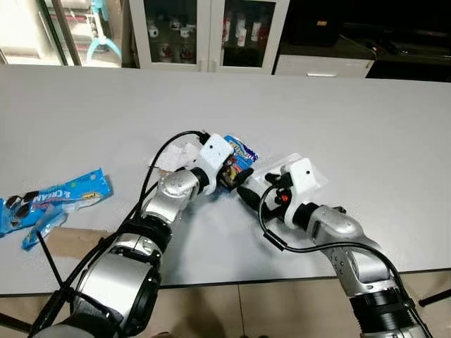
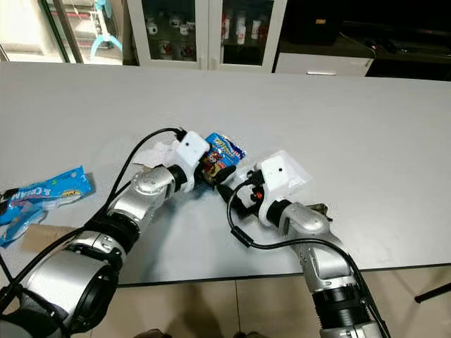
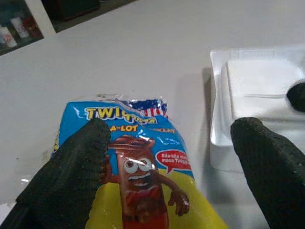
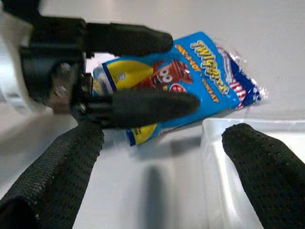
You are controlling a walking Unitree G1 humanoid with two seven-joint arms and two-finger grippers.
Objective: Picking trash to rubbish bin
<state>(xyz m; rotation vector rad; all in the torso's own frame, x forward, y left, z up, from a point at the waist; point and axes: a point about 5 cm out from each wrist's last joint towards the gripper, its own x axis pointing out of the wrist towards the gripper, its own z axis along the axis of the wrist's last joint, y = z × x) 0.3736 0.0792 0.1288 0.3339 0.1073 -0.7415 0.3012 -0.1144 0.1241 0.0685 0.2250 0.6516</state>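
Pale grey tabletop (image 1: 366, 127) before a row of glass-fronted cabinets (image 1: 211, 32) at the far wall; tiled floor at the near edge.

Near: two silver arms converging at mid-table. Right gripper (image 4: 162, 157) low over the tabletop, jaws wide and empty, one finger (image 4: 267, 167) over the rim of a clear plastic tray (image 3: 252, 95), the other on the bare surface beside it. Left gripper (image 3: 167, 157) just beyond, jaws spread, one finger (image 3: 76, 167) overlapping the snack wrapper (image 3: 143, 157), the other beside the tray; no closure on the wrapper yet.

Middle: wrapper flat on the tabletop, just beside the tray's edge, between the two grippers. Blue and yellow printed film, crimped clear seal at the far end. Long axis running from the left gripper outward, away from the robot and slightly to its right; sealed end pointing toward the cabinets, yellow end toward the left wrist.

Handling, as judged: very light, thin, limp, glossy and likely slippery; not fragile. Flat lie leaves little edge to catch, so a pinch across the short axis near the middle, fingers pressed down to bunch the film, seems the surest hold; the crimped seal offers a stiffer alternative. Tray probably light and brittle, easily nudged.

Far left: second blue wrapper (image 1: 56, 201) near the table edge, well apart. Crumpled white paper (image 1: 176, 155) behind the left wrist.
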